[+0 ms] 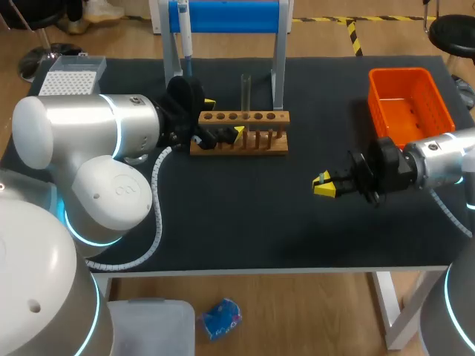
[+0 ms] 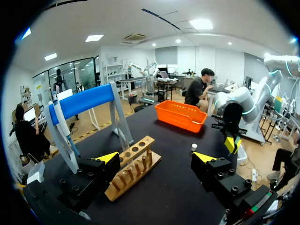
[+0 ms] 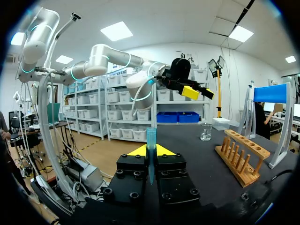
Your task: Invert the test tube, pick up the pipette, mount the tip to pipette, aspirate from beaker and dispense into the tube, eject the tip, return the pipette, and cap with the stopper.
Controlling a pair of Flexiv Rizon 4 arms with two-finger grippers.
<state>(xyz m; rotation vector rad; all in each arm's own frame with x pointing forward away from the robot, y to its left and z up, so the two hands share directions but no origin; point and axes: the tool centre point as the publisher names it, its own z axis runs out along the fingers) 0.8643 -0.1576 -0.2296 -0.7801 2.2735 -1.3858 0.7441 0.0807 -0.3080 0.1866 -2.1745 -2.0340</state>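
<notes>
The pipette [image 1: 186, 33] hangs straight up and down on the blue stand [image 1: 230, 15] at the frame's top, just above our wide-open left gripper [image 1: 223, 119]. Our right gripper [image 1: 324, 185], farther off, pinches a blue tip [image 3: 151, 138].

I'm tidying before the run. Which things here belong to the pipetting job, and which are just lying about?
For the job: test tube, wooden rack, pipette, blue stand, tip box, blue tip in the right gripper, beaker, white stopper.

Lying about: orange basket, unless it takes ejected tips.
</notes>
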